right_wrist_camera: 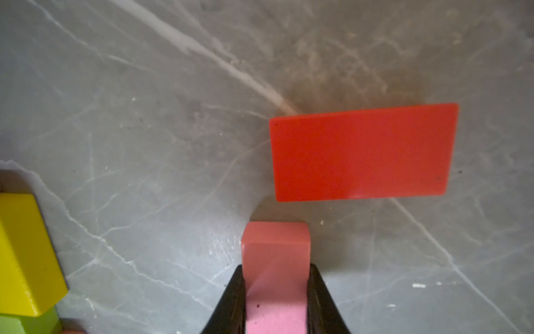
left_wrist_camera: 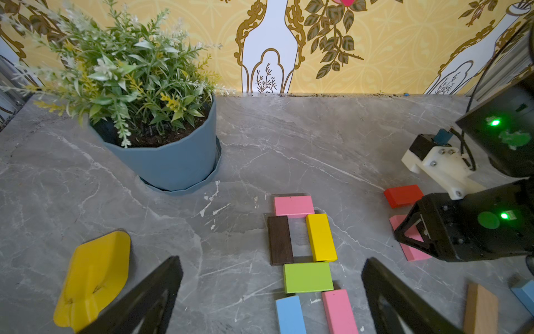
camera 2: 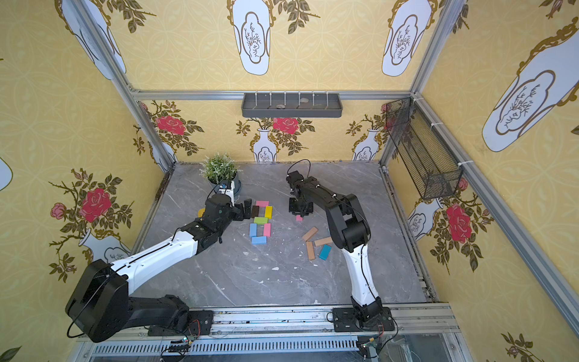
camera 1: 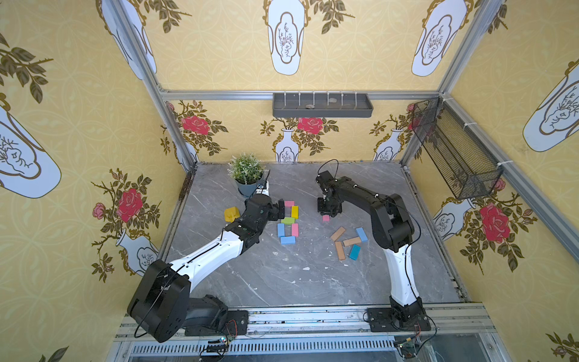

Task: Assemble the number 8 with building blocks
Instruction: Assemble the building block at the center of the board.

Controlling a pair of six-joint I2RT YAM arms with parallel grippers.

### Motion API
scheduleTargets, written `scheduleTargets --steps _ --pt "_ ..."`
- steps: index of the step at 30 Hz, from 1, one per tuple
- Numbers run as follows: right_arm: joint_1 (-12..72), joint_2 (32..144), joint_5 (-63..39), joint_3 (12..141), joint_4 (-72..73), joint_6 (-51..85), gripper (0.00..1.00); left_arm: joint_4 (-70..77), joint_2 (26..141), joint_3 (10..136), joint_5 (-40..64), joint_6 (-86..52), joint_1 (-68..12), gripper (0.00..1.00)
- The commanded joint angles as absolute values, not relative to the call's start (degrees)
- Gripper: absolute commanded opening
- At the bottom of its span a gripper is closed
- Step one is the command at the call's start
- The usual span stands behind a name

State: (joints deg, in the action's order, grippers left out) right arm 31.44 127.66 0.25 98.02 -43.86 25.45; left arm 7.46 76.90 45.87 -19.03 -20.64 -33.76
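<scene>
Grey marble table (camera 1: 282, 282). Right of middle: right claw (camera 1: 326, 214) squeezing a pink block (camera 1: 326, 218). Left of middle: left claw (camera 1: 282, 209) wide open, holding nothing.

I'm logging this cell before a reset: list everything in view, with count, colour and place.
figure-eight blocks: seven; pink, dark brown, yellow, green, blue, pink, blue; laid flat mid-table
loose blocks: five; three tan, one light blue, one teal; scattered right of the figure
red block: one; red; flat, right of the figure's top
held block: one; pink; gripped in the right hand
scoop toy: one; yellow; left of the figure
potted plant: one; green, blue-grey pot; table's far left
shelf tray: one; grey; back wall
mesh basket: one; black; right wall
table: one; grey marble; under everything
left hand: one; black; open, by the figure's upper left
right hand: one; black; shut on the held block
</scene>
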Motion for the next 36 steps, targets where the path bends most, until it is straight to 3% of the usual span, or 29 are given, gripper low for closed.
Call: scheduleTargets --steps 1,36 --pt "30.98 129.63 0.64 97.57 -44.60 24.40 0.18 8.35 77.33 45.90 -18.81 -20.75 -33.66 1.00" --pt "30.32 131.75 0.99 99.27 -43.77 21.53 0.20 8.22 77.74 46.16 -18.72 -20.87 -33.66 1.00"
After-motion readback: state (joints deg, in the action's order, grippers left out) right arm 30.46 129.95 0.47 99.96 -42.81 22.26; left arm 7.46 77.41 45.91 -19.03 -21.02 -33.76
